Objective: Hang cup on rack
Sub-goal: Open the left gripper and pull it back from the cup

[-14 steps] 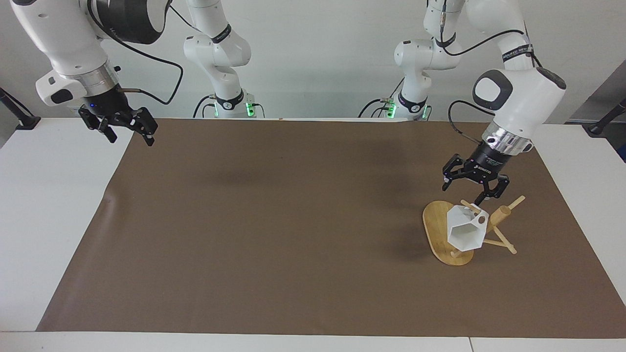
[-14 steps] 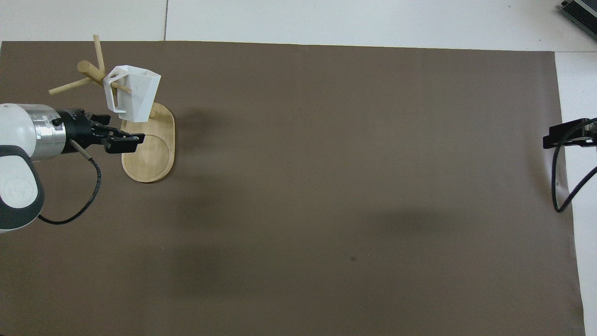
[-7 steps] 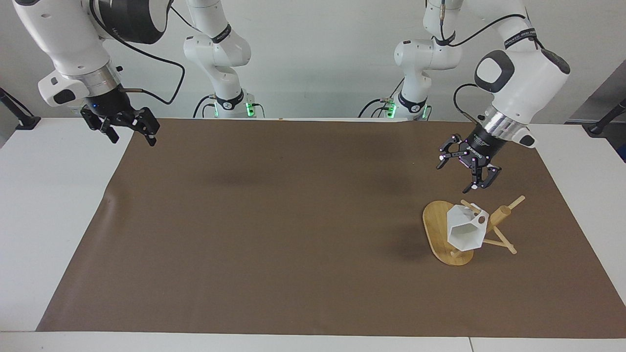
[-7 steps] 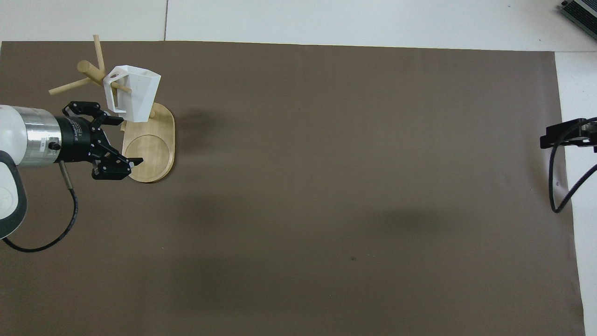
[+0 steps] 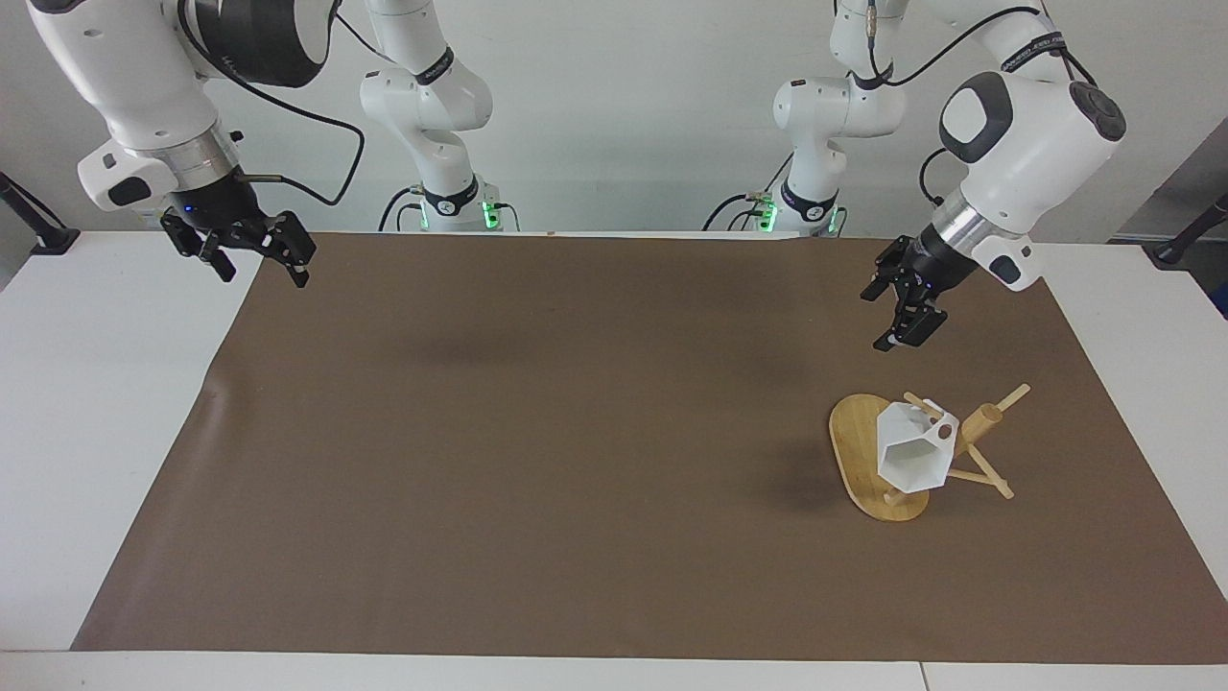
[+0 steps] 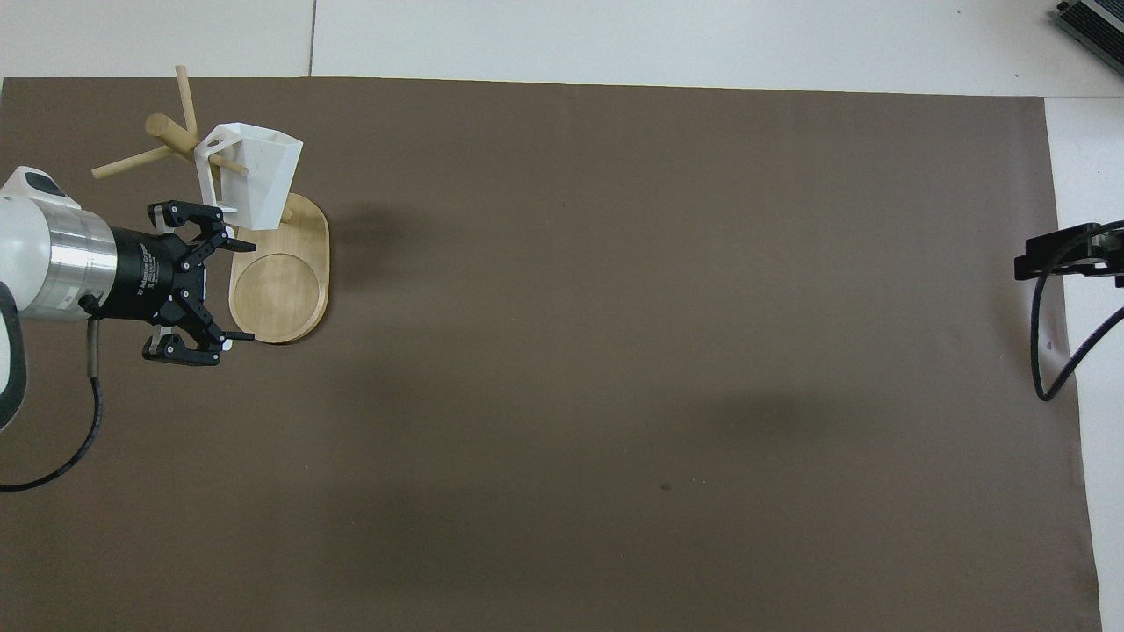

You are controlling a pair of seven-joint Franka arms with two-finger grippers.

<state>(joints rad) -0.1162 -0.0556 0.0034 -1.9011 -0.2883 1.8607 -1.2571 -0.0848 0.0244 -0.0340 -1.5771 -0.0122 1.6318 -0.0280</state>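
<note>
Our left gripper (image 5: 902, 309) hangs wide open and empty at right of frame; the cup (image 5: 911, 446) on the rack (image 5: 854, 451) could slip if bumped. Right gripper (image 5: 251, 251) waits open, empty.

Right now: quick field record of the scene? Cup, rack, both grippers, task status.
cup: white faceted cup hanging by its handle on a peg of the rack, not held
rack: bamboo rack on the brown mat, toward the left arm's end
left gripper: left gripper open, empty, in the air above the mat beside the rack, clear of the cup
right gripper: right gripper open, empty, waiting over its mat corner
status: cup hung
</note>
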